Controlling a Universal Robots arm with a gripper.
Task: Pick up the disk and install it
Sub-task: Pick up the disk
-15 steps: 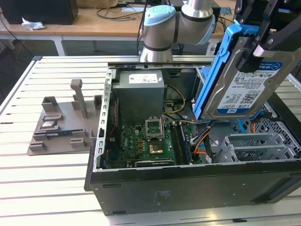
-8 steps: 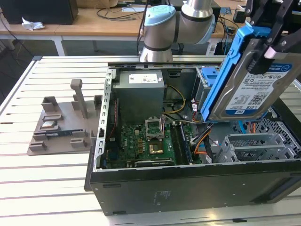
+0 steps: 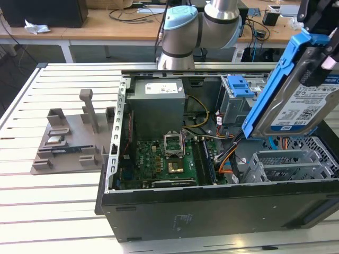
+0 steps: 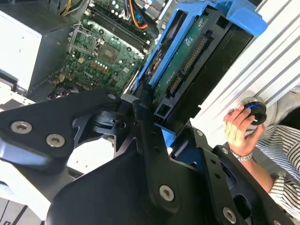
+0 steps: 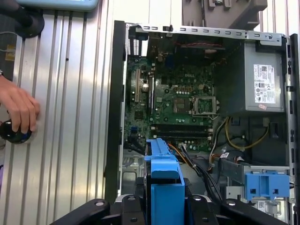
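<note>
Disk (image 4: 187, 58) clamped between fingers (image 4: 143, 123), motherboard (image 4: 98, 51) beyond, hand (image 4: 238, 130) on knob (image 4: 256, 108)

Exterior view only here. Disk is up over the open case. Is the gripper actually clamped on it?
Observer: Yes. In the second wrist view the gripper is shut on the disk, at one end of its blue carrier.
Operator: Anyone close to the rig?
Observer: In the first wrist view a hand rests on a black knob on the table.
</note>
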